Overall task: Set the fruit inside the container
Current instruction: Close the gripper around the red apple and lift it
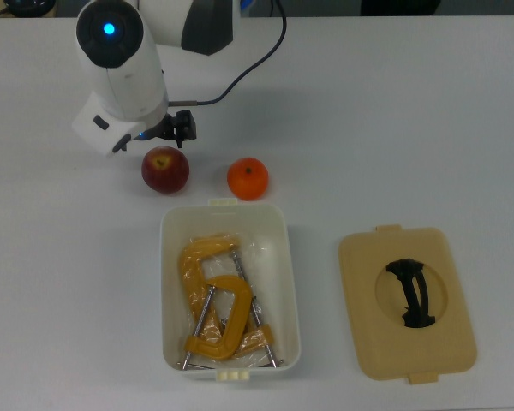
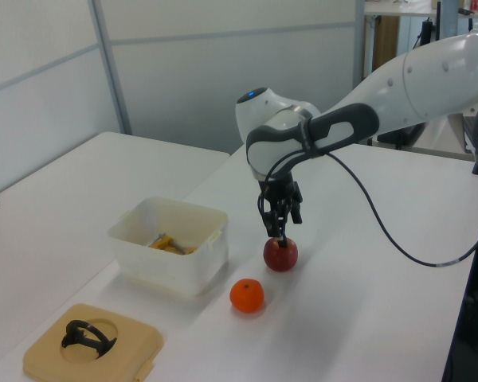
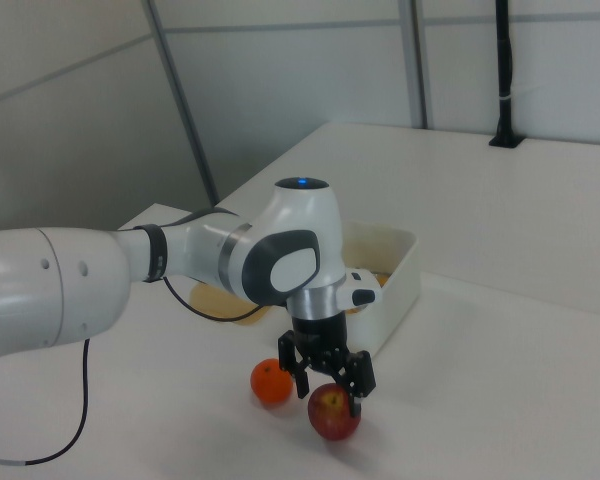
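In the top view the arm's white wrist housing covers most of the gripper (image 3: 328, 383), leaving one black finger showing at the apple's (image 1: 164, 169) 1 o'clock and the other's tip at its upper left. The right view shows it better: two black fingers (image 3: 363, 380) spread apart, hanging just over the apple's top with nothing between them. Whether a fingertip actually touches the skin is hard to judge; in the left view the tip seems to meet the top of the apple.

There are two fruits, both round and both on the white table (image 1: 394, 111). The apple is dark red with a yellowish stem dimple; the orange (image 1: 248, 178), slightly smaller and bright, sits near it at its 3 o'clock in the top view, not touching. Both lie just outside the container (image 1: 289, 282), at its 12 o'clock short end.

The container is one white rectangular plastic tub with rounded corners and a small cream tab on each short end. Inside lie yellow-orange metal C-clamps (image 1: 216, 308) with steel screws, apparently two, overlapping over crinkled clear film.

One flat tan lid (image 1: 407, 302) with a black handle in a round recess lies at the container's 3 o'clock, apart from it.
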### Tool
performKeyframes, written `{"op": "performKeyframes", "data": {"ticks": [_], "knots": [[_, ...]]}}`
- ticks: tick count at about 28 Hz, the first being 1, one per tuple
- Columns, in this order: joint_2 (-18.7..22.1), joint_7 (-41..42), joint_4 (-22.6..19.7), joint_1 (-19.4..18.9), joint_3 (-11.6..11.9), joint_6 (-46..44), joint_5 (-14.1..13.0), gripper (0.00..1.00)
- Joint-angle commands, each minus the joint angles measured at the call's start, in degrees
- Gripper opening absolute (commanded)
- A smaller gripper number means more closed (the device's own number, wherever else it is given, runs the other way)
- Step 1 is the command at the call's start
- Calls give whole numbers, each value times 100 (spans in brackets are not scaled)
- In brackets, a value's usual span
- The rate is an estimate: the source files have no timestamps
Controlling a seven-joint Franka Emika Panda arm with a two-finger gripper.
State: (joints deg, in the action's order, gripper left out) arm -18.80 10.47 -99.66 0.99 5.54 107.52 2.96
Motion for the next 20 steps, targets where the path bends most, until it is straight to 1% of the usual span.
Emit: {"op": "performKeyframes", "data": {"ticks": [1, 4, 6, 12, 13, 15, 16, 18, 20], "knots": [[-150, 121, -19, -55, -17, 295, 55, 100], [-255, 121, -19, -81, -35, 357, 46, 100], [-317, 104, -19, -99, -131, 375, 46, 100], [-431, 25, -19, -117, -149, 629, 64, 100], [-458, 16, -10, -117, -149, 647, 73, 97], [-449, 7, -10, -117, -141, 639, 90, 72], [-406, 7, 8, -108, -140, 595, 90, 55], [-326, 7, 86, -99, -132, 551, 90, 49], [-204, -1, 113, -90, -123, 524, 81, 47]]}}
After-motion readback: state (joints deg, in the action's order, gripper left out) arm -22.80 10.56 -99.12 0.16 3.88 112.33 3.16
